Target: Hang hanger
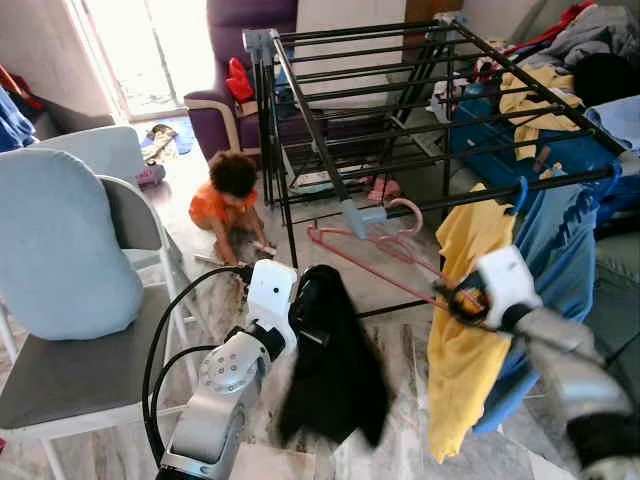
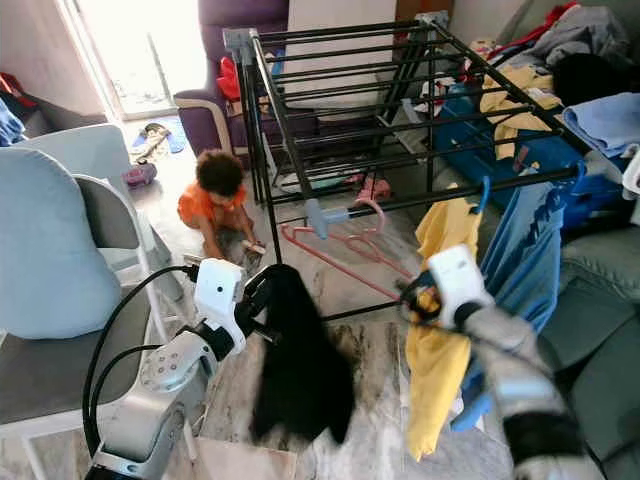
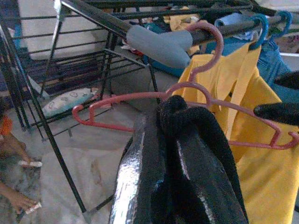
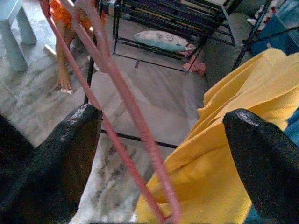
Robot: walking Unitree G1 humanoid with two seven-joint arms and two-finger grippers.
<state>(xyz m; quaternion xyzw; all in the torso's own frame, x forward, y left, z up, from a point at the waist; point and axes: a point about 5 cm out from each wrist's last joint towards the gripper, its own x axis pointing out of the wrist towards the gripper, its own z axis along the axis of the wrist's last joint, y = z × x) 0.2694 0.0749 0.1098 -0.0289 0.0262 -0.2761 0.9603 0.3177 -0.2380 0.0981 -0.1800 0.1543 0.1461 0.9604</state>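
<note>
Pink hanger hooked on rack rail

Pink hanger hooked on the black drying rack rail.

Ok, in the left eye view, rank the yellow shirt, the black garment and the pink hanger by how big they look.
1. Yellow shirt and black garment: about alike, and the garment hangs nearer the camera, so unranked.
2. Pink hanger: thin, clearly smallest.

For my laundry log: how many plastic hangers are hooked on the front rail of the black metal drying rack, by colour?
Pink plastic hangers: 1
Blue plastic hangers: 2
Total: 3
</note>
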